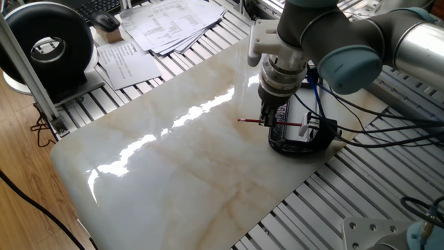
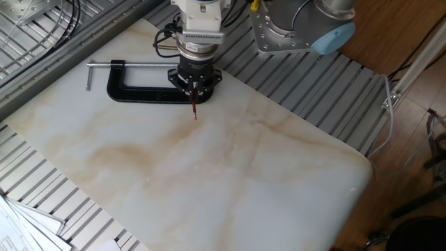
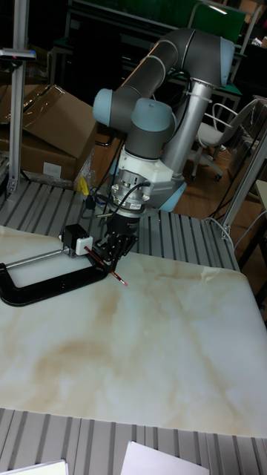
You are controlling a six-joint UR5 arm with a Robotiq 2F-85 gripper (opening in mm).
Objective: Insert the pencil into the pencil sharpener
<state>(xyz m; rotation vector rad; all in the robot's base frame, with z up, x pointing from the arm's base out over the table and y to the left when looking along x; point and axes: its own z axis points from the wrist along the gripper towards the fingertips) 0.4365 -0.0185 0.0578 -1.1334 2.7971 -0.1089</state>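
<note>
One pencil, one sharpener, one clamp, one robot arm with one tool, one marble-look table, one stack of papers, one black fan.

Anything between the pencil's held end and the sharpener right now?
Nothing visible: in the tall fixed view the pencil, held in the pincer, points up toward the sharpener at the clamp, with its tip already in the sharpener.

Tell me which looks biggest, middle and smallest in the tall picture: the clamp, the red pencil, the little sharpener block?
1. C-clamp
2. pencil, partly hidden by the gripper
3. pencil sharpener
</note>
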